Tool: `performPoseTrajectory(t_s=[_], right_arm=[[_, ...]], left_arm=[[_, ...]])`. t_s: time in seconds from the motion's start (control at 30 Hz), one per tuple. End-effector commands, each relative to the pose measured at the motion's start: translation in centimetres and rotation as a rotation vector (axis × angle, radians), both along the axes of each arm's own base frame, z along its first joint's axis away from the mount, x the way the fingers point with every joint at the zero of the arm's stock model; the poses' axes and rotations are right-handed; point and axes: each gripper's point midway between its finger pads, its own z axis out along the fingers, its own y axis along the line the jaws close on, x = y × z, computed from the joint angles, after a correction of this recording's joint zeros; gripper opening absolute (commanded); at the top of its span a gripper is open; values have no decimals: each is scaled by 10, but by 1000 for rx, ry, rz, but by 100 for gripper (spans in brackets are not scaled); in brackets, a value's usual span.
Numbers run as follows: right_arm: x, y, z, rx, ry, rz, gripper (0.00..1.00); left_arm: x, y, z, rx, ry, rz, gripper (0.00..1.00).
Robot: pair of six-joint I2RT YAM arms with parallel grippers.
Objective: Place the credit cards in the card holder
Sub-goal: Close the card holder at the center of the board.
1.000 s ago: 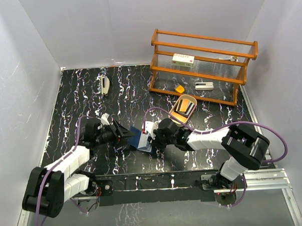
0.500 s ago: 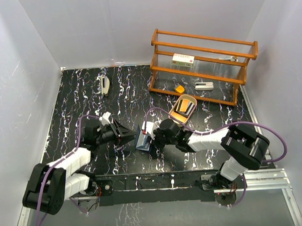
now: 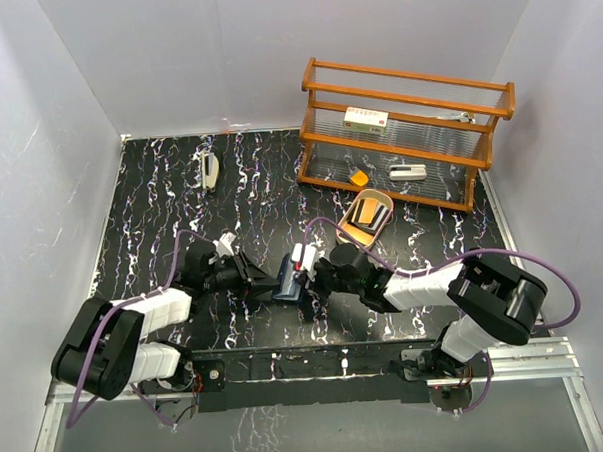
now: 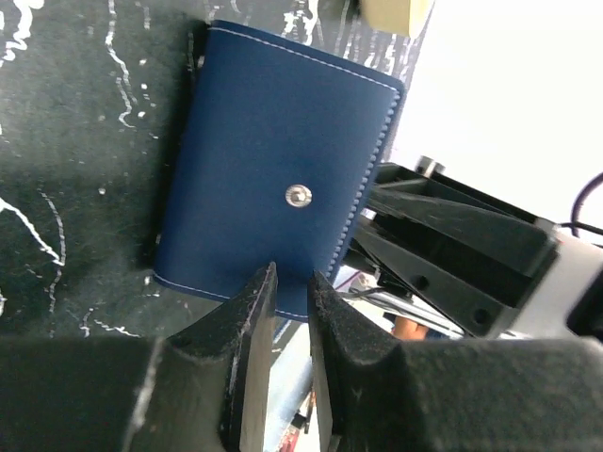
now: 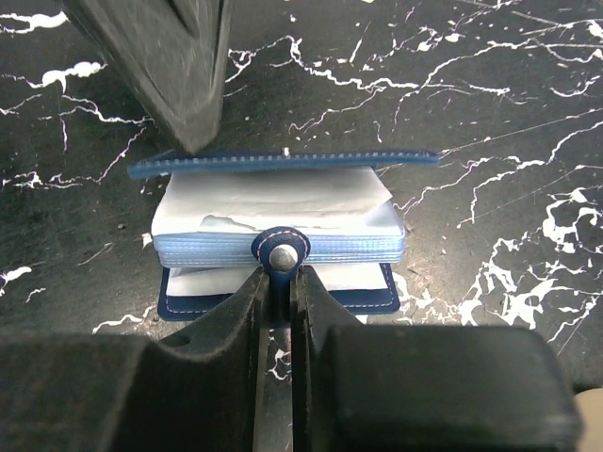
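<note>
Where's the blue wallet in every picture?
Top external: the card holder sits in the lower middle of the picture.
Left wrist: upper middle, navy cover facing us.
Right wrist: dead centre, seen edge-on, pale inside showing.
Shared landmark: the black white-veined table.

Above the black rail (image 3: 308,368), the left arm (image 3: 150,311) and right arm (image 3: 419,281) are built of black joints and white ribbed links. A purple cable (image 3: 577,299) is looped along each; black wedge fingers (image 4: 250,330) are fitted.
</note>
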Motion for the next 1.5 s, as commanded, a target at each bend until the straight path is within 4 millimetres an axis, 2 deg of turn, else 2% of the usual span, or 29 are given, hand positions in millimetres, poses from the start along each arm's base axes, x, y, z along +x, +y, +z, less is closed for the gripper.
performPoseTrajectory(t_s=[0.0,0.33,0.53,0.67,0.8,0.9,1.03,1.17,1.3,1.47], right_arm=[[11,14,42,147,-93,-19,1],[5,8,34,157,-90,-19,4],[3,7,29,118,-61,-10,19],[4,0,32,115,-19,-66,23],[-9,-6,38,183,65,-99,33],[-14,-10,47,267,141,-159,39],[-12,-14,56,405,335,-333,40],[-12,-15,61,459,501,-462,41],[-12,-10,65,440,664,-576,40],[-9,-17,65,529,762,-699,41]], left_arm=[[6,-5,-9,88,-40,-24,19],[1,-13,-44,207,10,-71,19],[0,-14,-57,278,31,-86,18],[0,-11,-61,309,39,-76,17],[1,-9,-64,326,35,-66,17],[1,-9,-64,340,37,-71,17],[2,-9,-63,366,33,-58,17],[13,-15,-46,352,-8,-44,17],[28,-15,-30,382,-56,-22,16],[34,-17,-29,386,-67,-22,16]])
